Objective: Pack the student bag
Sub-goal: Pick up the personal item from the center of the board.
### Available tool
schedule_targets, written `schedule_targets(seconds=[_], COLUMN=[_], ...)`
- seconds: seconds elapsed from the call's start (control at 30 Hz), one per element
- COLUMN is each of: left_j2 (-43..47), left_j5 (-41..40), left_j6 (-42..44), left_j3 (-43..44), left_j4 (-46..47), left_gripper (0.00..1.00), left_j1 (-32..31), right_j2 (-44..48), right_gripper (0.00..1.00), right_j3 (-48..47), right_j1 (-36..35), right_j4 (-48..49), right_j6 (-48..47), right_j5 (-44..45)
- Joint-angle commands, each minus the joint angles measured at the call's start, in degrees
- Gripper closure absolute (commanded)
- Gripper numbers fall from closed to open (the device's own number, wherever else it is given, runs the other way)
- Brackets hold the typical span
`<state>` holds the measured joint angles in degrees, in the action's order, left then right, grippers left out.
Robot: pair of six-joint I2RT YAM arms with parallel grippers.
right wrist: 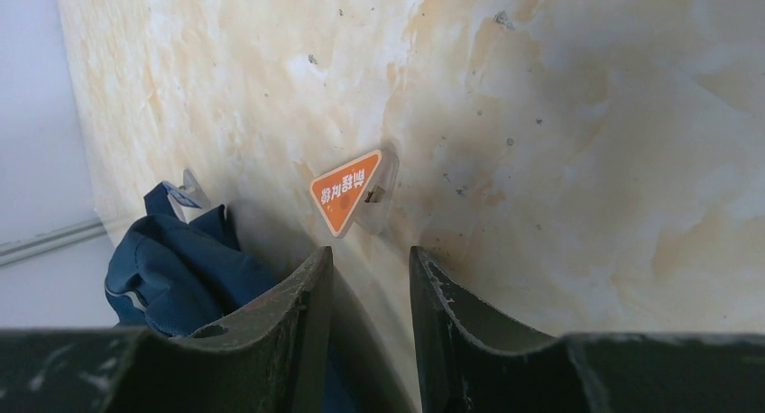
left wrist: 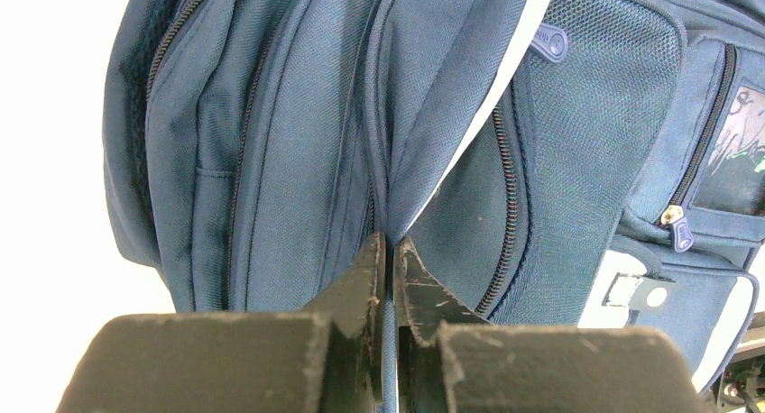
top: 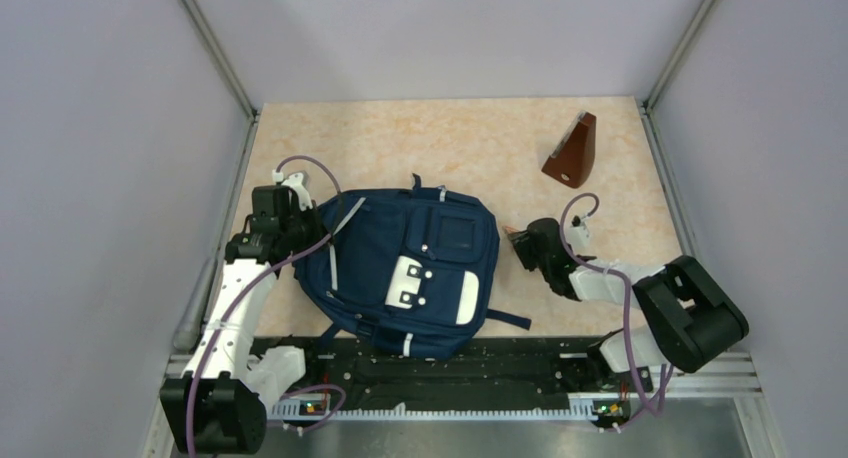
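The student bag [top: 420, 268], navy blue with white pocket patches, lies flat in the middle of the table. My left gripper [top: 318, 228] is at the bag's left edge. In the left wrist view the gripper [left wrist: 390, 242] is shut on a thin fold of the bag's blue fabric [left wrist: 298, 115] beside a zipper. My right gripper [top: 522, 241] is just right of the bag, low over the table. In the right wrist view it [right wrist: 370, 255] is open and empty, with a small orange triangular tag [right wrist: 347, 192] lying on the table just beyond its tips. A corner of the bag [right wrist: 171, 269] shows to the left.
A brown wedge-shaped object [top: 573, 151] stands at the back right of the beige marbled table [top: 450, 143]. Grey walls with metal frame posts enclose the table on three sides. The arm bases sit on a black rail [top: 440, 373] at the near edge.
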<state>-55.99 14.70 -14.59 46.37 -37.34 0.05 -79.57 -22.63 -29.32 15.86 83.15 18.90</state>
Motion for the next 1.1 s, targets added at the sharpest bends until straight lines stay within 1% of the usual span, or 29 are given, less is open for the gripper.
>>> schedule_targets(seconds=[0.0, 0.1, 0.33, 0.7, 0.9, 1.07], left_j2=[1.62, 1.59, 1.54, 1.67, 1.75, 1.89], left_j5=[-0.23, -0.45, -0.72, -0.83, -0.81, -0.95], left_j6=[1.05, 1.06, 1.06, 1.05, 1.05, 1.05], left_j3=[0.22, 0.22, 0.19, 0.13, 0.2, 0.13], left_j4=[1.41, 1.38, 1.31, 1.31, 1.31, 1.31], left_gripper=[1.0, 1.0, 1.0, 1.0, 1.0, 1.0], left_j1=[0.12, 0.12, 0.12, 0.12, 0.12, 0.12], right_j2=[-0.14, 0.91, 0.45, -2.86, -0.51, 0.63], right_gripper=[0.64, 0.65, 0.7, 0.71, 0.7, 0.69], right_j3=[-2.3, -1.87, -2.81, -4.61, -3.65, -2.71], right_j1=[0.27, 0.15, -0.27, -0.74, -1.94, -2.09], right_j4=[2.17, 1.99, 3.16, 3.29, 1.02, 0.31], right_j6=[1.46, 2.1, 2.41, 2.6, 3.28, 4.1], right_j5=[1.02, 2.13, 4.11, 5.06, 8.12, 8.75])
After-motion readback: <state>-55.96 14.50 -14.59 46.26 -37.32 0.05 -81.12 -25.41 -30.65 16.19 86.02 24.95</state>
